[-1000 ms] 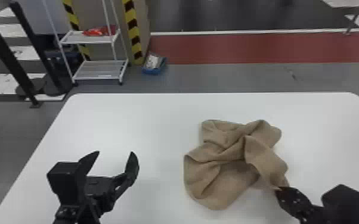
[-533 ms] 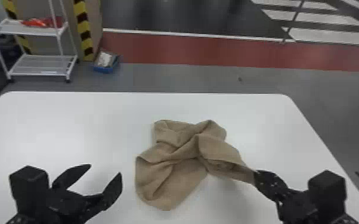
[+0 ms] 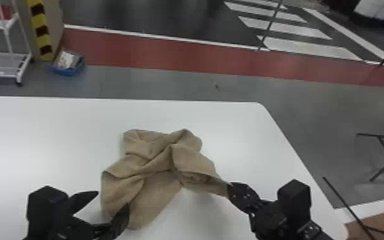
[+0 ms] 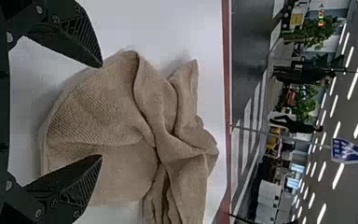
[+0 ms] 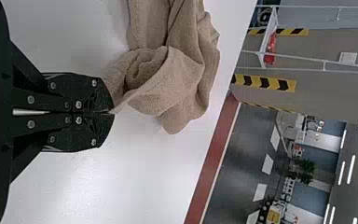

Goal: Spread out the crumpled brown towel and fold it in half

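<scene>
Head view: black right gripper (image 3: 229, 190) pinches the crumpled brown cloth towel (image 3: 156, 175) at four o'clock; wide-spread black left gripper (image 3: 112, 198) should catch its eight-o'clock edge before tugging.

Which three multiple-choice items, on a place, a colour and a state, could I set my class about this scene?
1. Where is the blue box?
A on the table
B on the floor
C on a shelf

2. What colour is the strip across the floor?
A green
B yellow
C red

3. How are the jaws of the right gripper?
A shut on the towel
B shut on nothing
C wide open

1 B: it sits on grey floor.
2 C: the strip looks red.
3 A: their tips meet on the towel's edge.
</scene>
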